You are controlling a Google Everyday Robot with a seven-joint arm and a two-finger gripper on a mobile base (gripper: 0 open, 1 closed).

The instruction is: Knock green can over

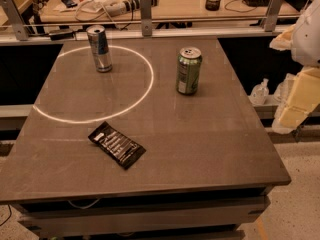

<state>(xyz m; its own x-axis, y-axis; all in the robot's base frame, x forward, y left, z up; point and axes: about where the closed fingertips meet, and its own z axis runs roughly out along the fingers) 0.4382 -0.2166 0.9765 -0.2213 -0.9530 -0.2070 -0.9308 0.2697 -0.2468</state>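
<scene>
The green can (189,70) stands upright on the tabletop (210,149), right of centre and toward the far half. It sits just outside the right-hand arc of the white circle (147,91) marked on the surface. Its long axis is vertical, silver top and pull tab up.

The claw (296,104) shows as pale cream-coloured parts at the right edge of the view, off the tabletop's right side and well apart from the can. From the claw, the can lies toward the left of the view and a little farther back, so I judge a sideways sweep to the left against its upper body would tip it.

The claw is cut off by the frame edge and its shape is hard to read. It is open and holds nothing.

The slim blue-and-silver can (99,48) and the black packet (116,145) lie beyond the green can, away from that path.
</scene>
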